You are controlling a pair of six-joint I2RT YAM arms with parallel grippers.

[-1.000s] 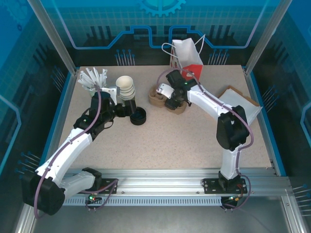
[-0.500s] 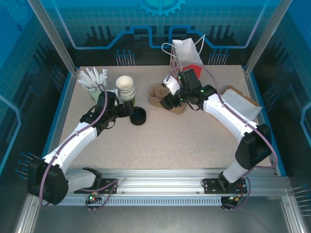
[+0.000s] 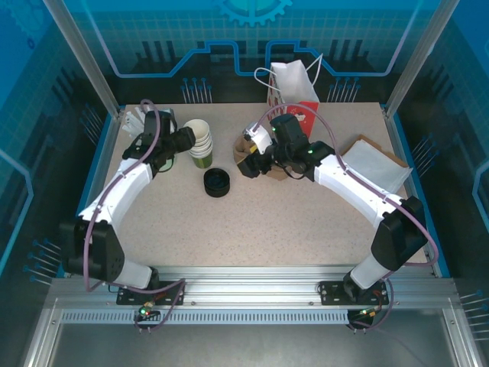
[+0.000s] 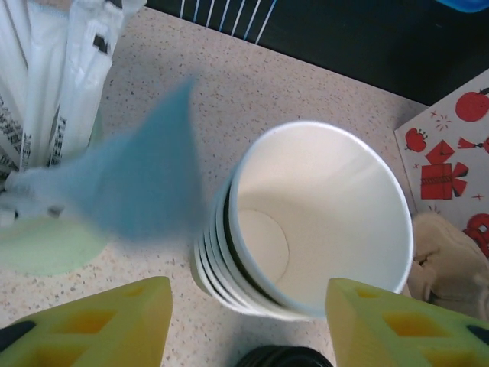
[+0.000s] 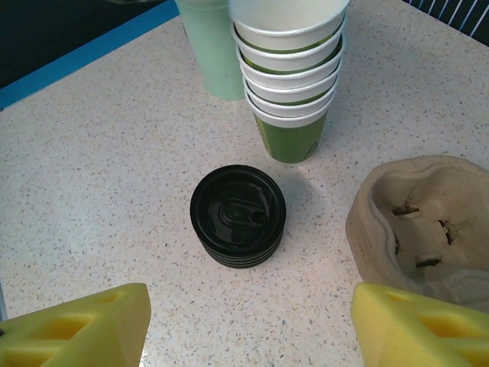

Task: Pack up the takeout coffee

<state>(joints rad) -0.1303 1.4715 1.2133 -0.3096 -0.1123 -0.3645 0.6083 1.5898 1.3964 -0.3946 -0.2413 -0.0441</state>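
Repositioning of both arms is the change over the last second. The left gripper [image 3: 183,141] has swung away from the lids to the back of the counter [image 3: 290,222], beside the wrapped straws [image 4: 53,92], and now faces the stack of lidless cups [image 3: 200,140]. Its jaws stand about half open on either side of the stack, holding nothing, with no contact evident. The black lid pile [image 3: 217,183] sits just in front of the cups. The right gripper [image 3: 250,159] has shifted left off the pulp carrier [image 5: 428,222] toward the lids, jaws wide and empty. By this layout the takeout coffee is not yet assembled: cup and lid lie in separate stacks, so loading the paper bag [image 3: 294,84] comes later.
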